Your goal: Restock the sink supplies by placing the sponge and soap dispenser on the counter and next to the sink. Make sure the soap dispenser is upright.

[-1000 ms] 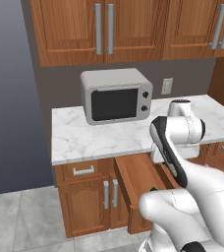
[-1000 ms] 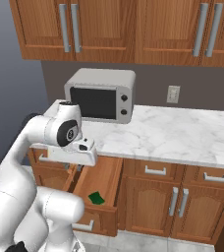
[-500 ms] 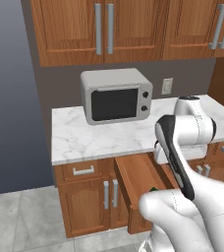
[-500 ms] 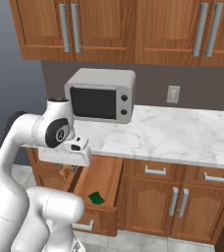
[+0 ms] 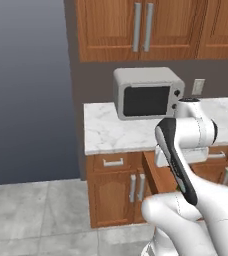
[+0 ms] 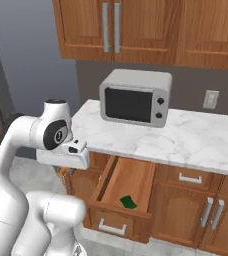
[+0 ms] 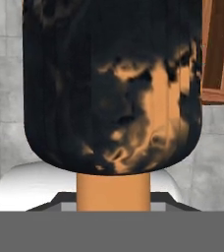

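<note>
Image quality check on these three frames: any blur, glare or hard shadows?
Left base view: flat, even render light, no glare on the microwave. Right base view: sharp, soft shade inside the open drawer around the sponge. Hand view: the soap dispenser sits very close, its black-and-orange texture smeared and coarse.

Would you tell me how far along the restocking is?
Nothing is placed yet: the counter carries just the microwave. In hand: the dispenser, close against the hand camera, apparently gripped. Left: set it upright by the sink, then fetch the sponge from the open drawer.
</note>
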### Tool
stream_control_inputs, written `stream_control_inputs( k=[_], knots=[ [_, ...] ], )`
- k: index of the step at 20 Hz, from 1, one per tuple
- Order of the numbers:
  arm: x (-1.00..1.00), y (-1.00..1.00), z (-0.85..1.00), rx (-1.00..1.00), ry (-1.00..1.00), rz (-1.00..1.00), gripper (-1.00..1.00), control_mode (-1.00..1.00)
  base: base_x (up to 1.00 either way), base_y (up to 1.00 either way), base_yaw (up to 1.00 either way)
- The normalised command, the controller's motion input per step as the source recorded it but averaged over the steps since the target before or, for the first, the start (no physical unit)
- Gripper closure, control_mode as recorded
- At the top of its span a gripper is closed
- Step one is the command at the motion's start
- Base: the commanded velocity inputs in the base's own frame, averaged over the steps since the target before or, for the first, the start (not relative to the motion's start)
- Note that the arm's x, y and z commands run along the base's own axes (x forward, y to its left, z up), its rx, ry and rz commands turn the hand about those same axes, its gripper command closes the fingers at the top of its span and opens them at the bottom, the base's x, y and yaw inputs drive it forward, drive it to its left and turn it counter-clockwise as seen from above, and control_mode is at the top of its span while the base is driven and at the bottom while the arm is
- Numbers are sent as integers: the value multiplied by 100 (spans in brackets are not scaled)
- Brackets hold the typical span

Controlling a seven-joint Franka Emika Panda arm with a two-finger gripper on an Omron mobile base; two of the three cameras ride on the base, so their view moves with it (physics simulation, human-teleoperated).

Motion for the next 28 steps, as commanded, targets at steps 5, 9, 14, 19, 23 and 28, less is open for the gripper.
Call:
stream_control_inputs(
  k=[5, 9, 14, 19, 23, 28],
  knots=[
    [0, 0, 0, 0, 0, 0, 100, 100, -28, 92, 65],
    [0, 0, 0, 0, 0, 0, 100, 100, -14, 88, 71],
    [0, 0, 0, 0, 0, 0, 100, 100, -8, 86, 70],
    [0, 0, 0, 0, 0, 0, 100, 100, -5, 75, 72],
    [0, 0, 0, 0, 0, 0, 100, 100, -17, 66, 74],
    [0, 0, 0, 0, 0, 0, 100, 100, -23, 50, 74]
  ],
)
